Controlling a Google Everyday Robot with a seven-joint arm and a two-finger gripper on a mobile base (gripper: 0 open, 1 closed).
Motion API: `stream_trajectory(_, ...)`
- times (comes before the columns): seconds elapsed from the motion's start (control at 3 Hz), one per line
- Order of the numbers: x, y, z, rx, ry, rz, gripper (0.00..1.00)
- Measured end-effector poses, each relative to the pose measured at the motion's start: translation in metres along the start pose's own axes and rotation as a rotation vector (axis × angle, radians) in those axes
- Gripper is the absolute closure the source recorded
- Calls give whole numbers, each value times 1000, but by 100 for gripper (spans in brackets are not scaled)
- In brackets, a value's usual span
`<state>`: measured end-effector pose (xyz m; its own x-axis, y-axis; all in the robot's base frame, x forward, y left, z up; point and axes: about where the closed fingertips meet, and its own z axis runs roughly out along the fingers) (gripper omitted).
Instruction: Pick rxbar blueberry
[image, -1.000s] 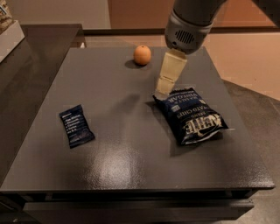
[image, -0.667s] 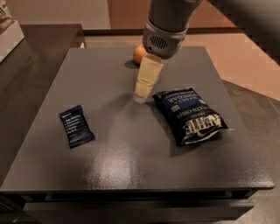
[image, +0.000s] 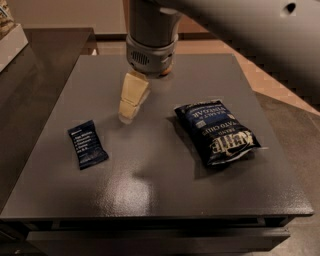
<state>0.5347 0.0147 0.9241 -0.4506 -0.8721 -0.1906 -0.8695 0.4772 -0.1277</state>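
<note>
The rxbar blueberry (image: 88, 144) is a small flat navy wrapper with white text. It lies on the left part of the dark grey table (image: 150, 185). My gripper (image: 128, 114) hangs from the grey wrist above the table's middle back. Its cream tips point down and left. It stands to the right of and behind the bar, apart from it, and holds nothing.
A large puffy dark-blue chip bag (image: 218, 132) lies on the right of the table. An orange fruit (image: 165, 74) is mostly hidden behind the wrist at the back. The table's front edge is near the bottom of the view. A lower counter stands at left.
The gripper has moved left, away from the chip bag and toward the bar's side of the table. The arm now covers the orange. The bar and bag have not moved.
</note>
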Motion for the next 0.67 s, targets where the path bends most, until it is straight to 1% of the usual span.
stream_trajectory(0.33,-17,15,4,54,25,60,0)
stream_trajectory(0.67,-19,15,5,62,22,99,0)
